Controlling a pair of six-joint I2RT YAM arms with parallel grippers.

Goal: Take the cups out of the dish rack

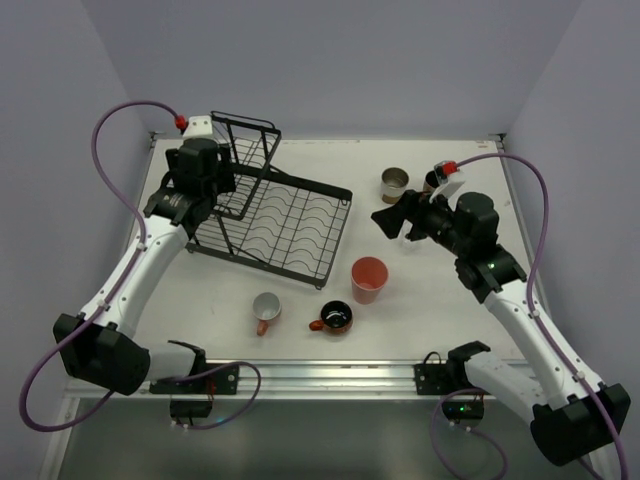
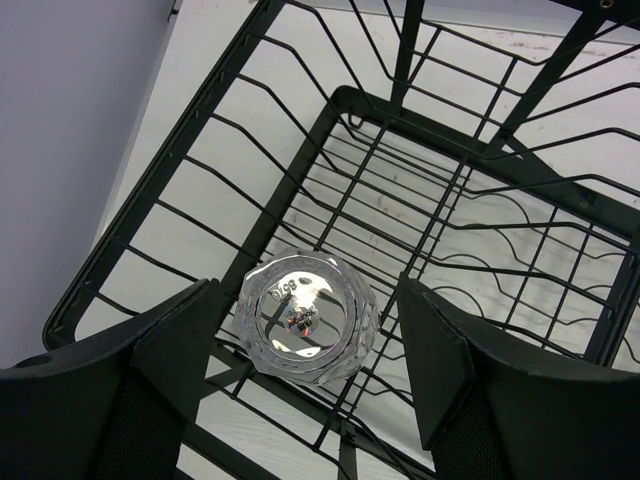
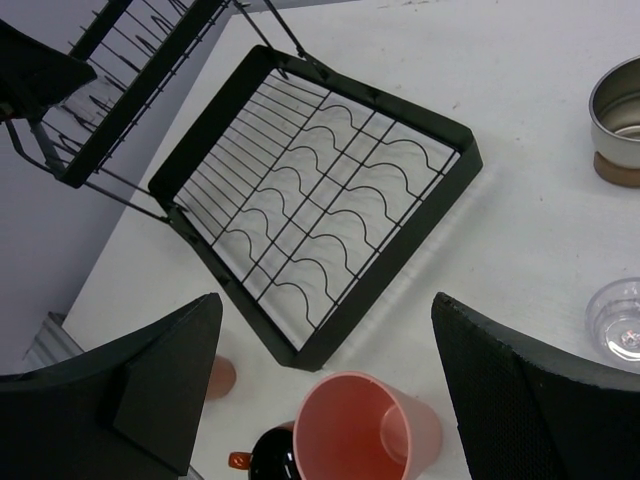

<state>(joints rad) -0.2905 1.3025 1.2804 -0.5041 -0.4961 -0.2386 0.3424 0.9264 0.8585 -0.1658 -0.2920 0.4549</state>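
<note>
Hovering over the black wire dish rack, the left gripper has its fingers apart, with a clear faceted glass sitting between them in the rack. The right gripper is spread wide too, with a salmon-pink tumbler standing below its fingers.

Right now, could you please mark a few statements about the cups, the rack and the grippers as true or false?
1. A clear glass stands in the dish rack between the left gripper's open fingers. True.
2. The salmon-pink tumbler lies on its side. False: it stands upright on the table.
3. The right gripper holds a mug. False: it is open and empty.
4. The orange-red mug is on the table. True.
</note>
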